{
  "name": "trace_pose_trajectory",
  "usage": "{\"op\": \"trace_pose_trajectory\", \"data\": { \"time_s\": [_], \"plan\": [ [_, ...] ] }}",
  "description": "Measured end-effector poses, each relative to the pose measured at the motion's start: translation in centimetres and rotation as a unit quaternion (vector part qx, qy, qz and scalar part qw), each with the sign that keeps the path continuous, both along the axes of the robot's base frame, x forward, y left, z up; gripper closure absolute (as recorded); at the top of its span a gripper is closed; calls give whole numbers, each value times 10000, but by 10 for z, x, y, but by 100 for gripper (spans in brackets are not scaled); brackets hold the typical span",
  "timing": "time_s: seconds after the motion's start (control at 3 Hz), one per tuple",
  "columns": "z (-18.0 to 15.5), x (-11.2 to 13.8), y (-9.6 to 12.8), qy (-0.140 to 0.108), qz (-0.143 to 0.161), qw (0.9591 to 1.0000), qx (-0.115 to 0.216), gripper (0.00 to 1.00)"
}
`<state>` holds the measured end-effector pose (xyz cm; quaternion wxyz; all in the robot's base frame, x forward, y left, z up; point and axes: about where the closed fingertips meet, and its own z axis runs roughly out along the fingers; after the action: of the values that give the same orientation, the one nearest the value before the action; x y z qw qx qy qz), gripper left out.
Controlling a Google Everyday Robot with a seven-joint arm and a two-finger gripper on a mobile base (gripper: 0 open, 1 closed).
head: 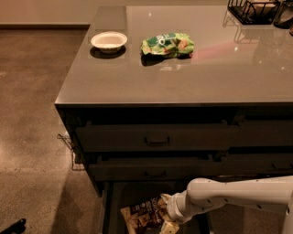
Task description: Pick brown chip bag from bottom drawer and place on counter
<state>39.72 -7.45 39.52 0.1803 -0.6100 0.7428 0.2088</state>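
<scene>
The brown chip bag (143,214) lies on the dark floor of the open bottom drawer (114,201), at the bottom of the view. My white arm reaches in from the right, and my gripper (165,218) is down in the drawer, right at the bag's right edge and partly cut off by the bottom of the view. The glossy grey counter (183,73) spreads above the drawers.
A white bowl (109,41) and a green chip bag (167,44) sit on the counter. A black wire rack (254,10) stands at the back right. Two shut handled drawers (156,138) are above the open one. Brown floor lies to the left.
</scene>
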Motion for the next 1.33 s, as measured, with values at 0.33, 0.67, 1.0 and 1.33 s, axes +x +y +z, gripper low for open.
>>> {"op": "trace_pose_trajectory", "data": {
  "time_s": [0.33, 0.67, 1.0, 1.33],
  "plan": [
    [-24, 8, 2, -141, 28, 9999, -32, 0],
    [-60, 24, 7, -357, 157, 9992, -83, 0],
    [-100, 36, 19, -479, 373, 9979, -216, 0],
    [-141, 49, 42, -485, 677, 9962, -272, 0]
  ]
}}
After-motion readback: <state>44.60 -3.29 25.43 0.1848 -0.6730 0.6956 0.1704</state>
